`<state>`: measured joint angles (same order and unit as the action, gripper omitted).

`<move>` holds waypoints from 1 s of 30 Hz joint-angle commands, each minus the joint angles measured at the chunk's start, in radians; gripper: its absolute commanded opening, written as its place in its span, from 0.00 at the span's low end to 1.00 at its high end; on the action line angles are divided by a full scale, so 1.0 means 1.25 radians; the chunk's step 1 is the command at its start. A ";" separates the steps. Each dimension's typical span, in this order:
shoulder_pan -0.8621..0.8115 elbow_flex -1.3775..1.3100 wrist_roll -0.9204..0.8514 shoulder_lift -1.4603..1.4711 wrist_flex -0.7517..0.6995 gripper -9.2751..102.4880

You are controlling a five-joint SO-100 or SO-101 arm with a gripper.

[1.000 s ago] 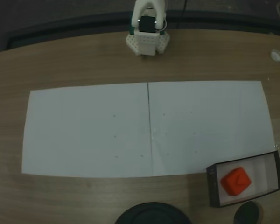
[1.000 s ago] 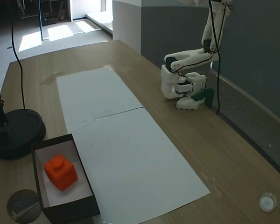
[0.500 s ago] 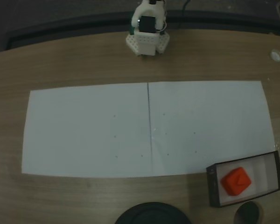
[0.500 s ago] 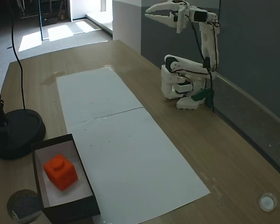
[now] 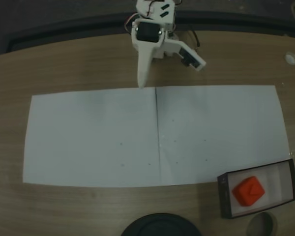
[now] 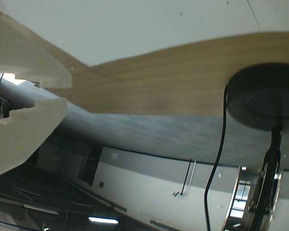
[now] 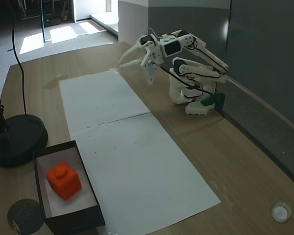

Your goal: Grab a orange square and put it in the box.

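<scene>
Down at the near corner of the bench [image 5: 64,206], the orange square [image 5: 249,191] already sits inside the box [image 5: 225,195], resting on its white floor toward the left half as the overhead fixed view shows it, and apart from the walls on all sides; in the angled fixed view the orange square [image 7: 63,180] lies in the middle of the box [image 7: 88,215]. Well away from it, at the far edge near the arm's base, the claw [image 5: 168,73] hangs empty with its jaws shut over the bare wood beside the white paper [image 5: 98,132]; the angled fixed view also shows the claw [image 7: 136,68] shut, its fingers pointing out over the paper's edge. The task looks finished as things lie, so the main risk I judge is needless disturbance: a low sweep of the shut fingers across the bench could snag the paper and drag it against the light box. A round black lamp base [image 7: 17,139] stands just beside the box, and its cable is a further thing a reaching arm might catch.
</scene>
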<state>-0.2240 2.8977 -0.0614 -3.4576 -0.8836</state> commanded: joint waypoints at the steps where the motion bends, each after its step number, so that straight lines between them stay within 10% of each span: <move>1: -0.004 0.173 -0.001 -0.015 0.065 0.08; 16: 0.005 0.082 0.006 -0.013 -0.330 0.08; 30: 0.006 0.082 0.007 -0.012 -0.326 0.08</move>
<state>-0.2178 3.0572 -0.0598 -3.4515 -1.2824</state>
